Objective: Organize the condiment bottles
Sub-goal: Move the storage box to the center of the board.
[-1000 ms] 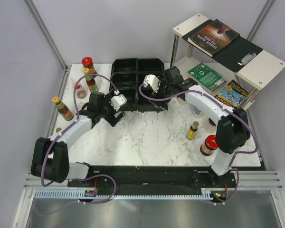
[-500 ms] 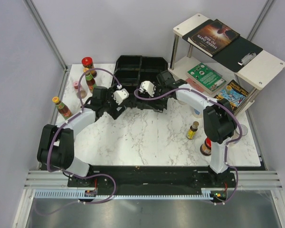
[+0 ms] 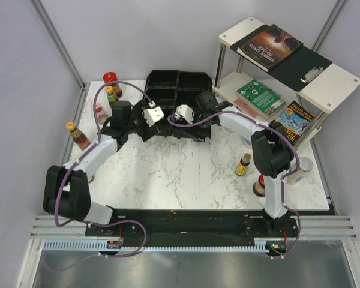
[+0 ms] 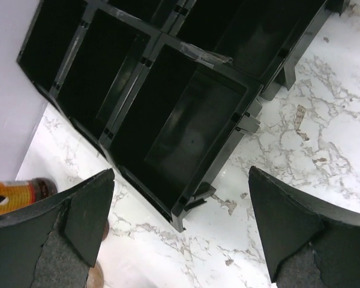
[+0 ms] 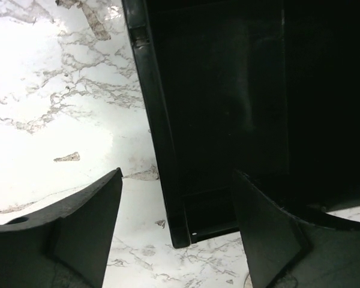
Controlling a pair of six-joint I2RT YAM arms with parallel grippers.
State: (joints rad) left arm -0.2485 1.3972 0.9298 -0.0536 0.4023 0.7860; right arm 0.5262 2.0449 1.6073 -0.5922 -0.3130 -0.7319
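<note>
The condiment bottles stand apart on the marble table. A red-capped jar point(image 3: 110, 78), a yellow-capped bottle point(image 3: 112, 95) and a pink-lidded shaker point(image 3: 99, 110) are at the back left. Another yellow-capped bottle point(image 3: 77, 135) is at the left edge, and one bottle shows in the left wrist view point(image 4: 18, 195). A slim dark bottle point(image 3: 245, 163) and a red-capped jar point(image 3: 263, 185) are at the right. My left gripper point(image 3: 149, 127) point(image 4: 180, 240) is open, with the black tray's point(image 3: 177, 90) front corner point(image 4: 180, 219) between its fingers. My right gripper point(image 3: 181, 127) point(image 5: 177, 234) is open astride the tray wall point(image 5: 162, 150).
A two-level white shelf point(image 3: 324, 90) with books and a green board stands at the back right. A clear jar point(image 3: 300, 168) is partly hidden behind the right arm. Enclosure walls close the left and back sides.
Both arms have swung inward to the tray's front edge and now sit close together. The tray has shifted slightly toward the back.
</note>
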